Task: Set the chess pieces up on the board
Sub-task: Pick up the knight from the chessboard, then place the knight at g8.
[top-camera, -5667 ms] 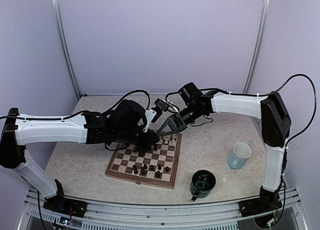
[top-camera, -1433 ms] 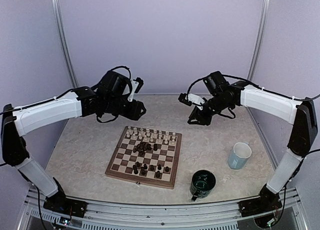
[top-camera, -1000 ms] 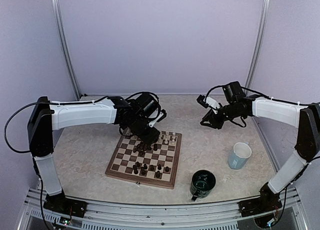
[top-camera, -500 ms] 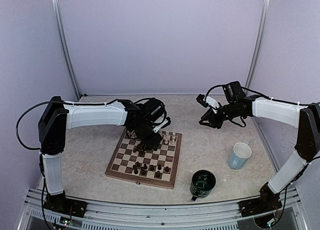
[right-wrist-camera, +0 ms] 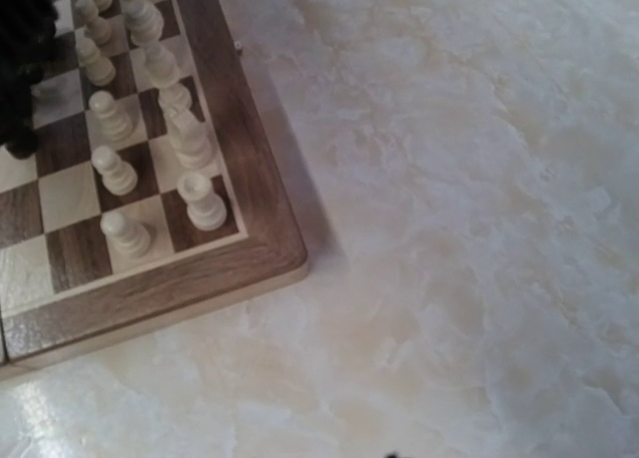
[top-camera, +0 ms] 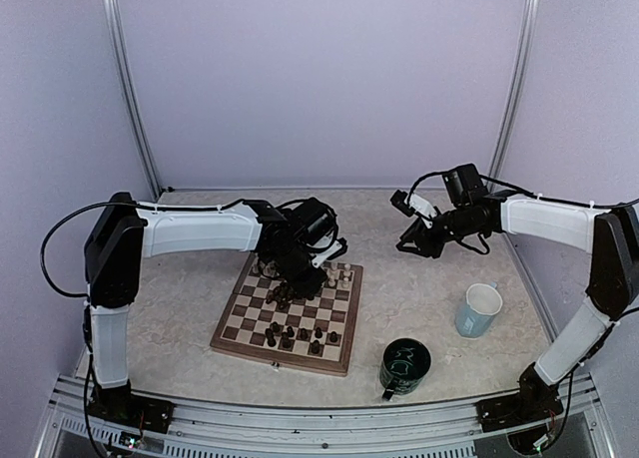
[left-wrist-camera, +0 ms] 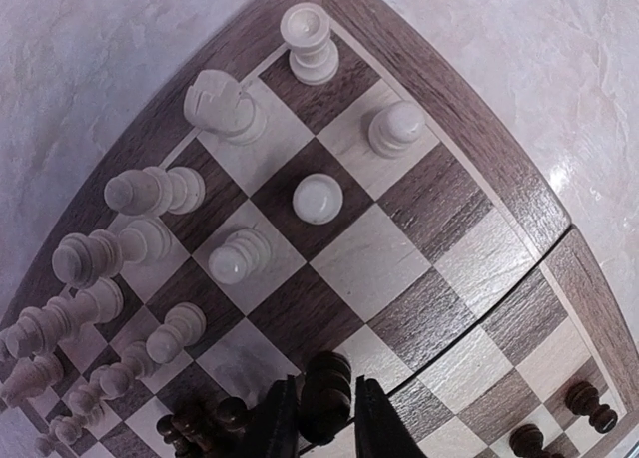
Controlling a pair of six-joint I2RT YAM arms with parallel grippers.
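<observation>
Left wrist view: the left gripper (left-wrist-camera: 324, 423) is closing on a dark piece (left-wrist-camera: 325, 386), and lifting it may topple the crowded dark neighbours (left-wrist-camera: 205, 428).

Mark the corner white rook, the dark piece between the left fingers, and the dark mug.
white rook (left-wrist-camera: 309, 39): left wrist, its top.
dark piece (left-wrist-camera: 325, 393): left wrist, its head.
dark mug (top-camera: 406, 358): top external, its mouth.

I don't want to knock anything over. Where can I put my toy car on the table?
Bare tabletop lies left of the board, and between the board and the white mug. Crowded: the board's far rows and middle, where the left gripper sits.
</observation>
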